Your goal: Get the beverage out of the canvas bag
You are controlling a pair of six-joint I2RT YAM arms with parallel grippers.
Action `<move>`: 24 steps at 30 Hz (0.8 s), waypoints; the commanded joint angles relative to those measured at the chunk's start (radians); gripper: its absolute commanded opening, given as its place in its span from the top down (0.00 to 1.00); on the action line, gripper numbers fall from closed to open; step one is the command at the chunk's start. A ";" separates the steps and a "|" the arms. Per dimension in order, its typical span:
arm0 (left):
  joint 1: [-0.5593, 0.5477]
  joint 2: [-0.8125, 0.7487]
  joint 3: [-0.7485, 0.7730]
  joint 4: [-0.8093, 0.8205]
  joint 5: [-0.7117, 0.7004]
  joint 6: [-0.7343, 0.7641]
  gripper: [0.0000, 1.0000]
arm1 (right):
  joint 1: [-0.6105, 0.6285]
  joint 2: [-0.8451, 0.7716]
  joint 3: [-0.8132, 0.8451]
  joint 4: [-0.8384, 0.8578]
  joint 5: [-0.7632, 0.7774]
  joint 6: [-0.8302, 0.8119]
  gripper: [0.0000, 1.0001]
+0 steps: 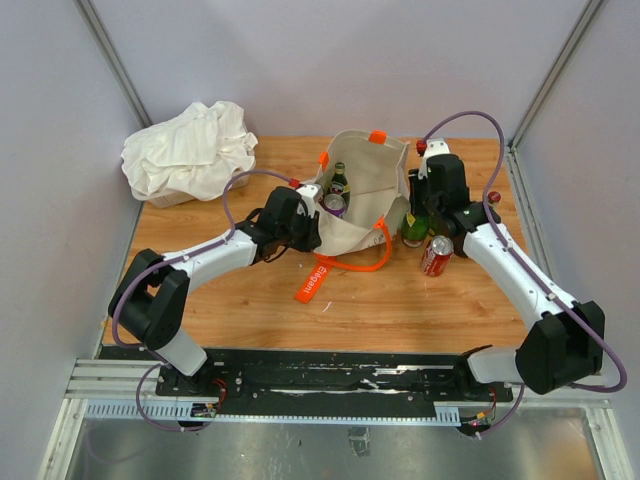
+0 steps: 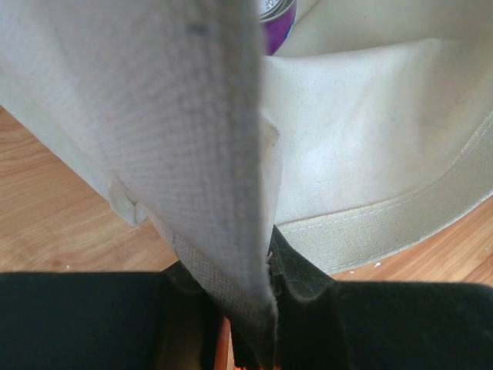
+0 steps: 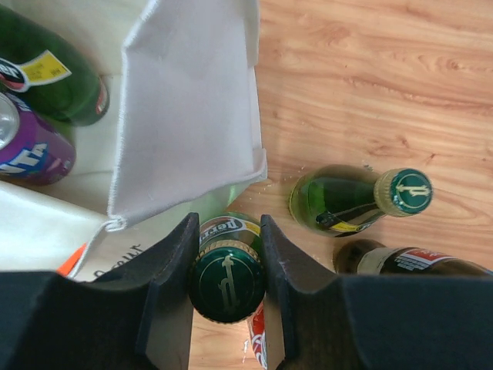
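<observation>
The beige canvas bag (image 1: 368, 185) with orange handles stands open at the table's middle back. Inside it are a green bottle (image 1: 339, 181) and a purple can (image 1: 333, 204); both also show in the right wrist view, the bottle (image 3: 50, 73) above the can (image 3: 31, 146). My left gripper (image 1: 311, 214) is shut on the bag's left rim (image 2: 223, 193). My right gripper (image 1: 420, 212) is shut on the capped neck of another green bottle (image 3: 227, 281), held upright just outside the bag's right wall (image 3: 189, 108).
A second green bottle (image 3: 350, 196) and a brown bottle (image 3: 416, 262) stand on the wood right of the bag. A red can (image 1: 436, 256) stands near them. An orange strap (image 1: 350, 263) trails forward. A white cloth bundle (image 1: 190, 150) sits at the back left.
</observation>
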 commanded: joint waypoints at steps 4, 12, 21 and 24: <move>-0.012 -0.038 -0.017 -0.091 -0.019 0.028 0.88 | -0.019 0.004 -0.077 0.232 0.022 0.010 0.99; -0.013 -0.027 -0.021 -0.079 -0.016 0.020 0.88 | -0.018 -0.026 -0.261 0.412 0.029 0.018 0.99; -0.012 -0.017 -0.021 -0.080 -0.017 0.023 0.88 | -0.018 -0.170 -0.430 0.452 0.074 0.031 0.49; -0.013 -0.012 -0.021 -0.079 -0.013 0.026 0.88 | -0.018 -0.189 -0.403 0.393 0.079 0.028 0.30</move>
